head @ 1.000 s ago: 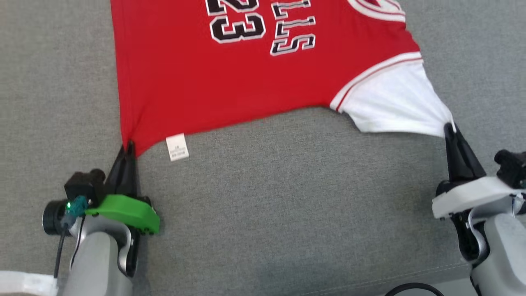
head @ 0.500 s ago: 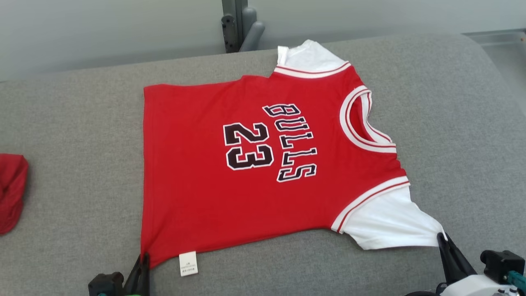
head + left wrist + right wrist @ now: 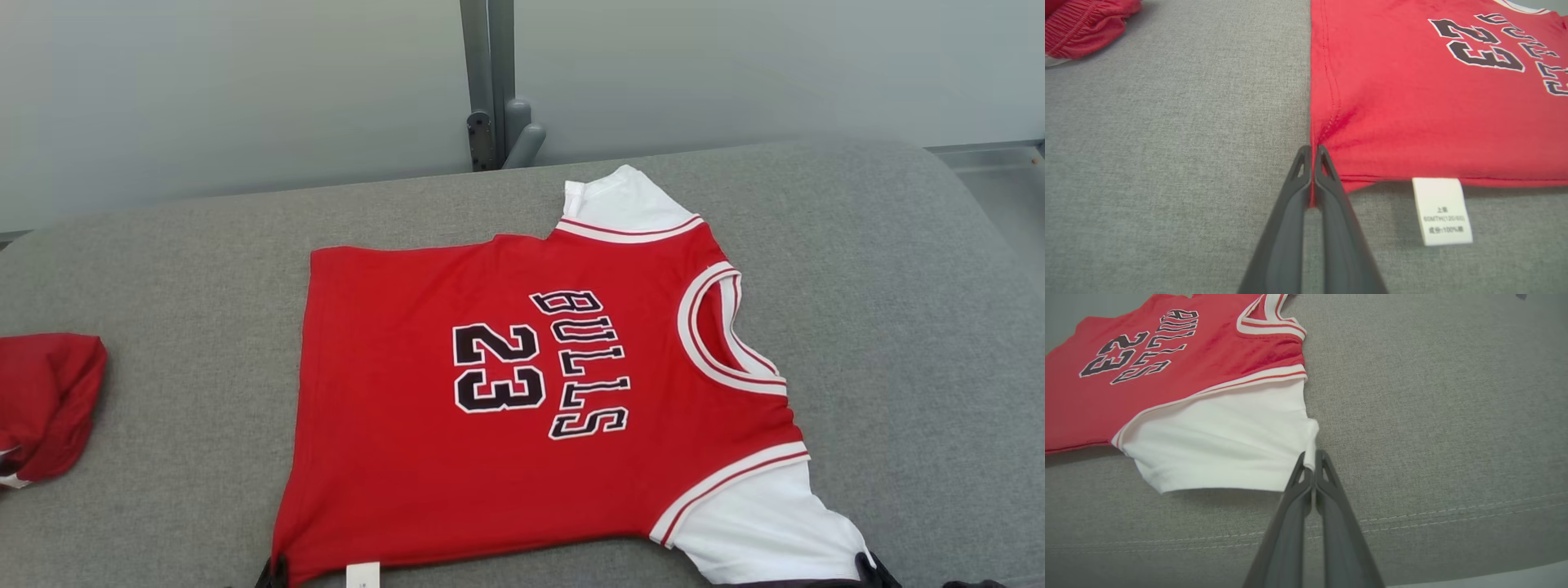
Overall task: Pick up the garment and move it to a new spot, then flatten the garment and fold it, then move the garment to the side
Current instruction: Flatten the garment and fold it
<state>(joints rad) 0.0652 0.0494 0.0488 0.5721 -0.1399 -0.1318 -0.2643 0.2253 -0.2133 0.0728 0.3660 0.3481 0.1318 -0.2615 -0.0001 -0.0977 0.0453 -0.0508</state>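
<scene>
The jersey lies flat, print up. My left jaws are clamped on its hem corner, my right jaws on its white sleeve.

The head view's bottom edge cuts off the care label of the jersey and all but the tips of the left fingers and right fingers. Another red garment runs off the left edge. The label's print there is too small to read.
</scene>
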